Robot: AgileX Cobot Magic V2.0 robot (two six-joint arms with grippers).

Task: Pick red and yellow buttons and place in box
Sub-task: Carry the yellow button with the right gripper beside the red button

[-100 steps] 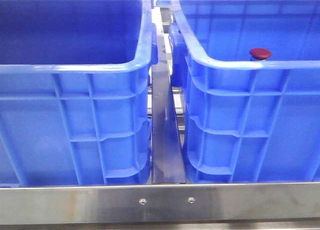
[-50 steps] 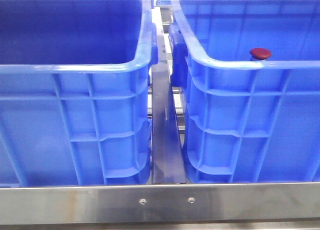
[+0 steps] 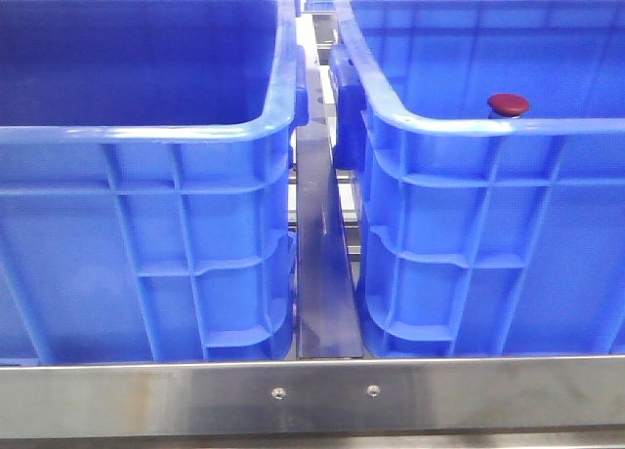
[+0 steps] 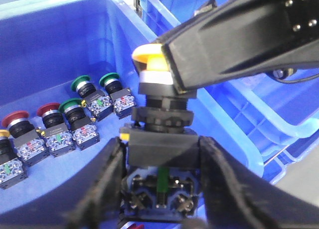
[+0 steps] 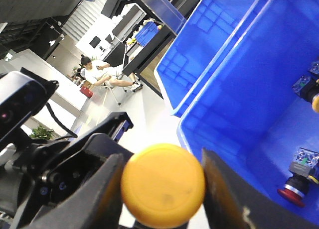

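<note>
1. The left gripper is clamped on the black body of a yellow button; its two dark fingers press the switch block from either side, with the contact block showing low between them.
2. The right gripper grasps the same yellow button by its domed cap, a finger on each side of the cap. In the left wrist view the right arm's black finger covers most of the cap, leaving only a yellow-orange edge visible.
3. Both claws therefore hold one button between them, the left at its base and the right at its head.
4. Beyond the left gripper, on the floor of a blue crate, lies a row of loose push buttons: two green buttons nearest the held part, then a third green one, a red button beside it, another red one further along, and a yellow-capped one at the picture's edge.
5. Past the right gripper's fingers, a red-capped button lies on the floor of a blue crate, with other switch bodies near the frame edge.
6. In the front view neither arm shows; two blue crates stand side by side, apart, with a steel rail between them. A dark red button cap peeks over the near rim of the right-hand crate.
</note>
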